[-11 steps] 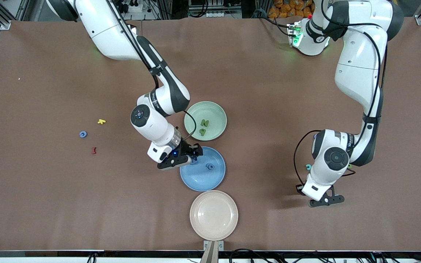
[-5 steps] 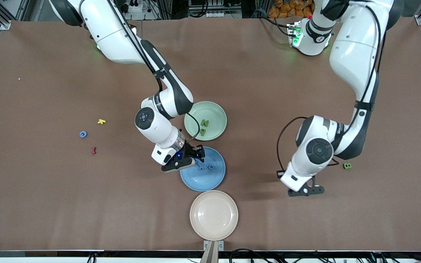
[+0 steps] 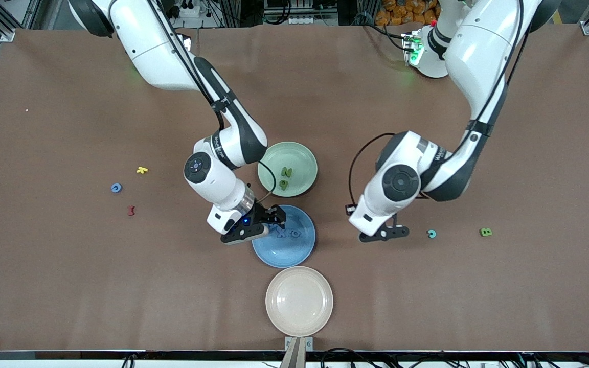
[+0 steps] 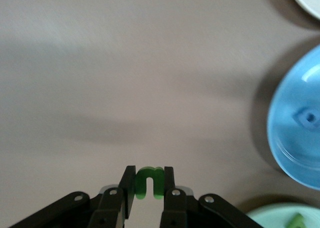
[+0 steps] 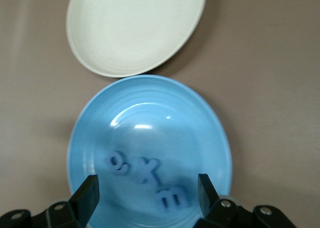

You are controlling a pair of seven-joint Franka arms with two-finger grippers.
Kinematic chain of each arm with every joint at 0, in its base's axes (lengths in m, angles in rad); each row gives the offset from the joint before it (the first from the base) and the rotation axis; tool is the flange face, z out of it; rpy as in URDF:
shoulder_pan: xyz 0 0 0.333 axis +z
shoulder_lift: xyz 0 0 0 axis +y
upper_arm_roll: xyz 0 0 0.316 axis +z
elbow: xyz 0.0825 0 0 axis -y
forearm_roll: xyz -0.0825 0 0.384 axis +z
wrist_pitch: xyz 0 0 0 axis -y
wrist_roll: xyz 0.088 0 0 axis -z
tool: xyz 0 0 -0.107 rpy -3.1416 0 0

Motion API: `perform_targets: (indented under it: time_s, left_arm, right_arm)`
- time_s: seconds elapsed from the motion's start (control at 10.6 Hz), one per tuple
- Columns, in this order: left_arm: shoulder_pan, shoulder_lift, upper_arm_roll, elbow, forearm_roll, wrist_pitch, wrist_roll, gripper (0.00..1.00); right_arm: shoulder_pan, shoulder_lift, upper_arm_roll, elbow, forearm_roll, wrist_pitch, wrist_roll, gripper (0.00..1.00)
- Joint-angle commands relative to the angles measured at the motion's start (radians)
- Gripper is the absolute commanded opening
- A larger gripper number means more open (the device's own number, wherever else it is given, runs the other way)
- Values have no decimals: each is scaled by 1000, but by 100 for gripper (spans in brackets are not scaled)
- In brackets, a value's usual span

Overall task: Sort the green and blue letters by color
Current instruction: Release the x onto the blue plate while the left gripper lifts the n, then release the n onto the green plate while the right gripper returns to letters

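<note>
1. Since the earlier frame, left gripper [image 3: 384, 234] has swung from near the left arm's end of the tabletop [image 3: 69, 281] toward the middle; it's now over bare tabletop between the blue plate [image 3: 294, 253] and a small teal ring letter [image 3: 431, 234].
2. Left fingers [image 4: 129, 185] are clamped on a lime green arch-shaped letter [image 4: 149, 182].
3. Right gripper [image 3: 269, 217] is over the blue plate's rim, fingers [image 5: 89, 195] spread wide, holding nothing.
4. Three blue letters [image 5: 145, 175] lie inside the blue plate under it; one second ago only two showed there.
5. Two green letters [image 3: 285, 178] sit in the pale green plate [image 3: 302, 153].
6. Cream plate [image 3: 299, 301] is nearest the front camera.
7. Green block letter [image 3: 485, 232] lies near the left arm's end; blue ring letter [image 3: 116, 188], yellow letter [image 3: 142, 170] and dark red letter [image 3: 131, 210] toward the right arm's end.
</note>
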Motion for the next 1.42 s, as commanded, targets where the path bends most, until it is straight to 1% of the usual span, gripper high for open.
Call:
perform_targets:
  time_s: [0.0, 0.09, 0.28, 0.38, 0.47, 0.66, 0.75, 0.85, 0.94, 1.04, 1.13, 1.32]
  left_arm:
    - [-38, -50, -60, -89, -7, 36, -191, 0]
    - [-84, -45, -61, -88, -7, 39, -272, 0]
    - [-189, -27, -61, -85, -10, 110, -413, 0]
    - [-226, -9, -61, -80, -7, 150, -479, 0]
    - [-258, 10, -61, -82, -13, 190, -520, 0]
    - [-325, 37, -53, -82, -8, 230, -595, 0]
    - [-338, 51, -50, -80, -5, 232, -606, 0]
    - [-341, 54, -51, -82, -5, 232, -606, 0]
    - [-342, 58, -51, -83, -8, 232, -609, 30]
    - [-333, 59, -50, -83, -19, 232, -606, 75]
    - [-326, 56, -50, -82, -18, 232, -595, 100]
    - [-313, 32, -48, -79, -4, 227, -592, 100]
  right_arm:
    - [-80, -51, 5, -118, 1, -11, -130, 100]
    - [-112, -73, 5, -163, 1, -11, -178, 100]
    - [-180, -122, 0, -250, -8, -8, -229, 100]
    - [-208, -154, -12, -290, -23, -9, -244, 100]
    - [-229, -180, -23, -319, -29, -9, -244, 100]
    - [-278, -240, -38, -393, -35, -11, -246, 100]
    - [-306, -271, -44, -437, -37, -11, -246, 100]
    - [-323, -298, -67, -479, -46, -11, -246, 100]
    - [-329, -320, -101, -517, -51, -12, -246, 100]
    - [-335, -343, -128, -555, -51, -17, -244, 100]
    - [-340, -366, -170, -592, -51, -20, -244, 100]
    - [-347, -387, -233, -634, -51, -31, -240, 100]
